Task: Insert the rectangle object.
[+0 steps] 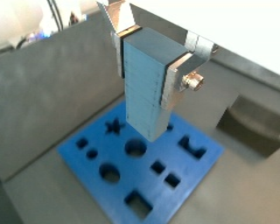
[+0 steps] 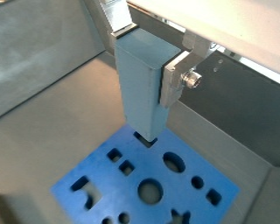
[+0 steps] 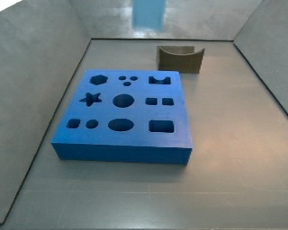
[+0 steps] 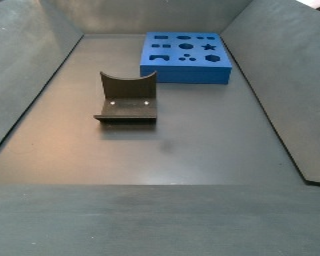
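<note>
My gripper (image 1: 154, 54) is shut on the rectangle object (image 1: 146, 87), a slim pale grey-blue bar held upright, with one silver finger on each side of its upper end. It shows the same way in both wrist views, gripper (image 2: 149, 57) and bar (image 2: 140, 87). The bar hangs above the bright-blue board (image 1: 78, 144) with shaped holes, and its lower end is over the board, clear of it. In a side view only the bar's lower end (image 3: 148, 13) shows, above the far side of the board (image 3: 122, 148). The gripper is out of view in both side views.
A dark olive-grey block with a scooped top (image 3: 179, 57) stands on the floor beyond the board; it also shows in a wrist view (image 1: 254, 127) and in a side view (image 4: 127, 100). The board (image 4: 190, 70) lies within sloping grey walls.
</note>
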{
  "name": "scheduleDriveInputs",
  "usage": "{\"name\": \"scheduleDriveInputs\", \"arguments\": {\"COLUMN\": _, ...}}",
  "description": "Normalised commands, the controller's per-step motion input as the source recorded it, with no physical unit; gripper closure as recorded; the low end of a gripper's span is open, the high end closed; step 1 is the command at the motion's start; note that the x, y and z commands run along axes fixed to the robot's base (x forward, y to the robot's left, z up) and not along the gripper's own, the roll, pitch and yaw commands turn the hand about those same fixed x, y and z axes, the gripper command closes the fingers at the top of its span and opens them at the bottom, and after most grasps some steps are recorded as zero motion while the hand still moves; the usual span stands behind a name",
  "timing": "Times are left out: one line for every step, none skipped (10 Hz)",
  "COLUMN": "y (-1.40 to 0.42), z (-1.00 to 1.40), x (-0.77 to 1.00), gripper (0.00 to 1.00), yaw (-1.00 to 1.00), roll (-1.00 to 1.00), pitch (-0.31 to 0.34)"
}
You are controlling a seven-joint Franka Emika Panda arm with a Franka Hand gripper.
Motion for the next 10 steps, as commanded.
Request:
{"name": "scheduleDriveInputs", "arguments": {"y": -0.4, "z": -1.0, "x": 0.38, "gripper": 1.0, "yaw": 0.15, "roll": -0.01, "pitch": 0.0}}
{"name": "scheduleDriveInputs", "arguments": {"y": -0.24, "z": -1.0, "x": 0.33, "gripper": 1.0, "yaw": 0.23, "roll": 0.0, "pitch": 0.0}}
{"name": "scheduleDriveInputs", "arguments": {"y": -0.08, "z": -1.0, "x": 0.31, "gripper": 1.0, "yaw": 0.28, "roll": 0.04, "pitch": -0.001}}
{"name": "scheduleDriveInputs", "arguments": {"y": -0.05, "z": -1.0, "x": 0.29, "gripper": 1.0, "yaw": 0.28, "roll": 0.13, "pitch": 0.0}}
{"name": "scheduleDriveInputs", "arguments": {"y": -0.14, "z": -0.91, "x": 0.33, "gripper": 1.0, "yaw": 0.19, "roll": 0.18, "pitch": 0.0}}
{"name": "scheduleDriveInputs", "arguments": {"y": -0.28, "z": -0.83, "x": 0.37, "gripper": 1.0, "yaw": 0.0, "roll": 0.21, "pitch": 0.059}}
{"name": "scheduleDriveInputs", "arguments": {"y": -0.29, "z": -0.71, "x": 0.26, "gripper": 1.0, "yaw": -0.13, "roll": 0.22, "pitch": 0.067}}
{"name": "scheduleDriveInputs", "arguments": {"y": -0.24, "z": -0.6, "x": 0.19, "gripper": 1.0, "yaw": -0.22, "roll": 0.21, "pitch": 0.084}}
{"name": "scheduleDriveInputs", "arguments": {"y": -0.15, "z": -0.5, "x": 0.08, "gripper": 1.0, "yaw": -0.24, "roll": 0.2, "pitch": 0.081}}
{"name": "scheduleDriveInputs", "arguments": {"y": -0.07, "z": -0.38, "x": 0.01, "gripper": 1.0, "yaw": -0.21, "roll": 0.18, "pitch": 0.077}}
